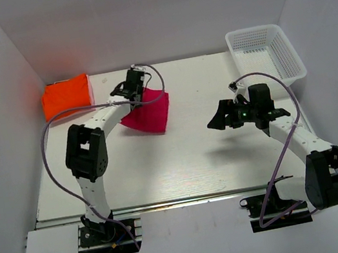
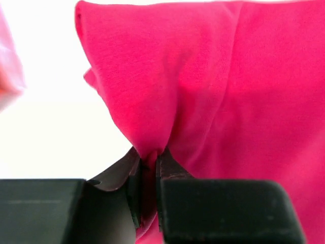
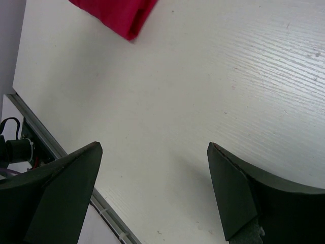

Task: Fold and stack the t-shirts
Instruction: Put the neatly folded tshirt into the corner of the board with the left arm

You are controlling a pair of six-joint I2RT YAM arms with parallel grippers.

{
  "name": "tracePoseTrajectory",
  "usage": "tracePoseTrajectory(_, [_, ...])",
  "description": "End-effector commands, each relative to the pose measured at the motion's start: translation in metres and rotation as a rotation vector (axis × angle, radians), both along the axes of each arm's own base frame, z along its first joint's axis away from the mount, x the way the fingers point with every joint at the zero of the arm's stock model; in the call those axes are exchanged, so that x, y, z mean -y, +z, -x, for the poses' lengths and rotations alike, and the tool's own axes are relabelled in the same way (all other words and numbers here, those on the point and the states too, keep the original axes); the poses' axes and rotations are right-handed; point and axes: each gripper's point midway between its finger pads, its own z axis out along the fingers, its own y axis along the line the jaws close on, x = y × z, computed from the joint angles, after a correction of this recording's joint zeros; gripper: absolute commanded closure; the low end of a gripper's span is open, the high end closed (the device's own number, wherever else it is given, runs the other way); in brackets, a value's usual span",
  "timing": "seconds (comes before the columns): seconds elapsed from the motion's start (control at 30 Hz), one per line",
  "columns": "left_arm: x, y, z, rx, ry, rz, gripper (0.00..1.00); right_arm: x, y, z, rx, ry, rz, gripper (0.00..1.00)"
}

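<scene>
The magenta-pink t-shirt (image 1: 151, 113) hangs folded from my left gripper over the table left of centre. My left gripper (image 1: 131, 88) is at its far left edge, shut on a pinch of the pink cloth (image 2: 203, 91); the fabric runs down between the two fingers. The orange t-shirt (image 1: 67, 96) is a folded rectangle at the far left corner, apart from the pink one. My right gripper (image 1: 220, 119) is open and empty, above bare table right of centre. A corner of the pink shirt (image 3: 119, 15) shows at the top of the right wrist view.
A white mesh basket (image 1: 265, 54) stands at the far right corner. White walls close in the table on the left, back and right. A metal rail (image 1: 169, 200) runs along the table's near edge.
</scene>
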Motion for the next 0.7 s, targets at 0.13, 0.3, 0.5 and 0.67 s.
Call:
tracePoseTrajectory(0.13, [-0.070, 0.122, -0.030, 0.292, 0.011, -0.124, 1.00, 0.005, 0.010, -0.008, 0.063, -0.024, 0.022, 0.10])
tracePoseTrajectory(0.3, [-0.100, 0.149, -0.050, 0.354, -0.003, -0.167, 1.00, 0.007, 0.015, -0.014, 0.073, -0.041, 0.033, 0.10])
tracePoseTrajectory(0.5, [-0.139, 0.173, -0.084, 0.390, 0.031, -0.206, 1.00, 0.007, 0.021, -0.020, 0.072, -0.060, 0.032, 0.10])
tracePoseTrajectory(0.67, [-0.159, 0.183, -0.108, 0.413, 0.038, -0.201, 1.00, 0.004, 0.024, -0.026, 0.064, -0.058, 0.013, 0.10])
